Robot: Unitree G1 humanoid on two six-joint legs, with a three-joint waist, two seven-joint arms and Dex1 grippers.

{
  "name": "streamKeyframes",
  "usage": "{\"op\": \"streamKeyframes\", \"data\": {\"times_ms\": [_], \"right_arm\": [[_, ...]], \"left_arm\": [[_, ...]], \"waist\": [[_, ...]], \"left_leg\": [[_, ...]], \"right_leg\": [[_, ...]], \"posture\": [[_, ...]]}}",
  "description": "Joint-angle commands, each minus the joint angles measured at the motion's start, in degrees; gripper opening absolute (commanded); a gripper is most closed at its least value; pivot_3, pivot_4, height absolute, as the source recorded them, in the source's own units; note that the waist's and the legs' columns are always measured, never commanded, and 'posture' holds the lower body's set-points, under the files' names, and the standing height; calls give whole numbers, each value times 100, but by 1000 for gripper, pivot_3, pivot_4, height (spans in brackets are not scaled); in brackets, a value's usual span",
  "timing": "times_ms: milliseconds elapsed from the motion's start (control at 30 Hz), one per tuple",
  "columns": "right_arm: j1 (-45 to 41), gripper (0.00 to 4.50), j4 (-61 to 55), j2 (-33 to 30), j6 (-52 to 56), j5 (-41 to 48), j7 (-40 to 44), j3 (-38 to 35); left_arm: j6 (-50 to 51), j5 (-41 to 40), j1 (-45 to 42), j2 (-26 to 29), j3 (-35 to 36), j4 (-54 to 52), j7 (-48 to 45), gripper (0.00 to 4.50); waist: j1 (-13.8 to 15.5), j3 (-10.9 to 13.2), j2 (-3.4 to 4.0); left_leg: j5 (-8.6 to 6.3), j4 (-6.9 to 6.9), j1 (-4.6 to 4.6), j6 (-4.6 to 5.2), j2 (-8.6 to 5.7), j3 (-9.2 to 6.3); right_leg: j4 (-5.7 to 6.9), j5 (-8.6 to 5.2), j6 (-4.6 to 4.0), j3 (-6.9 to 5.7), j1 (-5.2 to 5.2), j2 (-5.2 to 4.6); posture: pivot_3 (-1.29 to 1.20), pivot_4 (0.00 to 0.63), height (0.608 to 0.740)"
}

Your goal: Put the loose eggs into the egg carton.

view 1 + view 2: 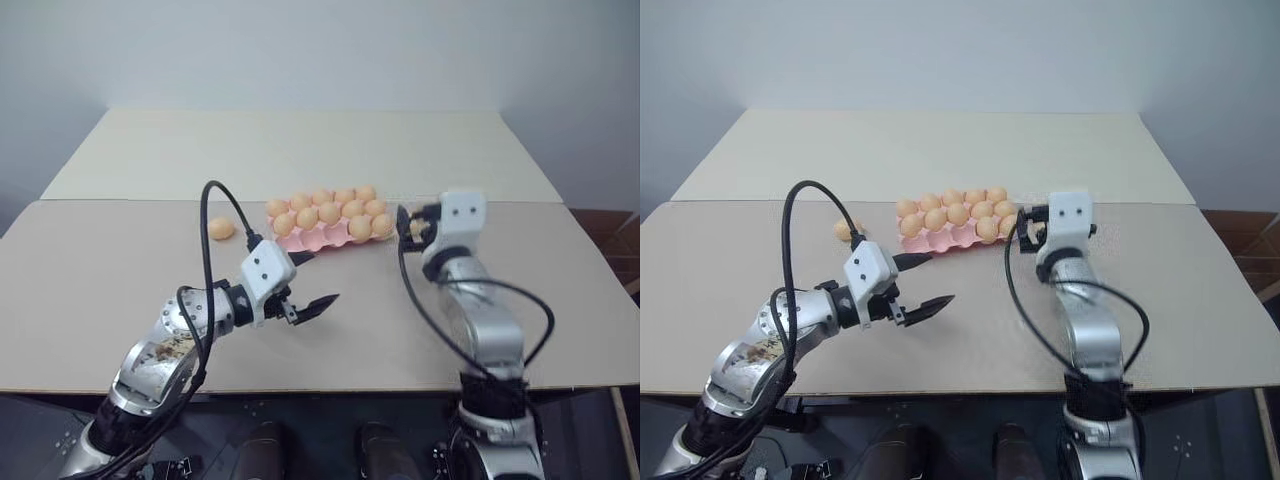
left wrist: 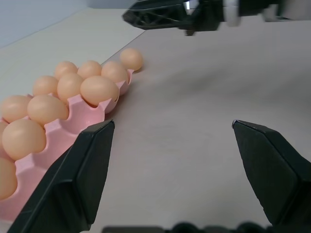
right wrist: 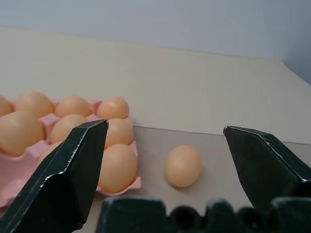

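Black-fingered right tool (image 3: 165, 179) hangs spread and empty, a loose egg (image 3: 183, 165) on the desk (image 1: 120, 300) just beside the pink egg carton (image 1: 325, 238). Left tool (image 1: 305, 285) gapes empty near the carton; another egg (image 1: 221, 229) lies apart beyond its other end.

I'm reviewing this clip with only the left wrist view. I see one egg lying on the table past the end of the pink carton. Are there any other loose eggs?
Observer: Yes. A second loose egg lies on the table off the other end of the carton, on the robot's left.
Operator: Has the right gripper grabbed the egg I can see?
Observer: No. In the right wrist view the right gripper is open. The egg you see lies on the table ahead of its fingers, untouched and a little apart from the carton.
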Motion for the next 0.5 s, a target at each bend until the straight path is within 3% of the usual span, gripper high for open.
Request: {"op": "streamKeyframes", "data": {"times_ms": [33, 267, 500], "right_arm": [[-704, 4477, 821, -77, 345, 97, -145, -342], [-1942, 4477, 3088, -353, -72, 131, -194, -577], [-2468, 4477, 4292, -439, -382, 259, -138, -671]], "left_arm": [[-47, 62, -121, -25, -33, -94, -45, 4191], [-47, 121, -46, -43, -59, -161, -59, 4191], [-42, 137, -35, -76, -74, -178, -33, 4191]], "waist": [[7, 0, 0], [-6, 1, 1], [-26, 1, 2]], "left_leg": [[0, 0, -1, 0, 0, 0], [0, 0, -4, 0, -2, 3], [0, 0, -4, 0, -2, 4]], "right_leg": [[1, 0, 1, -1, 0, -1], [2, 1, 2, -1, -2, -3], [4, 1, 2, 1, -3, -3]], "posture": [[0, 150, 740], [0, 150, 740], [0, 150, 740]]}}
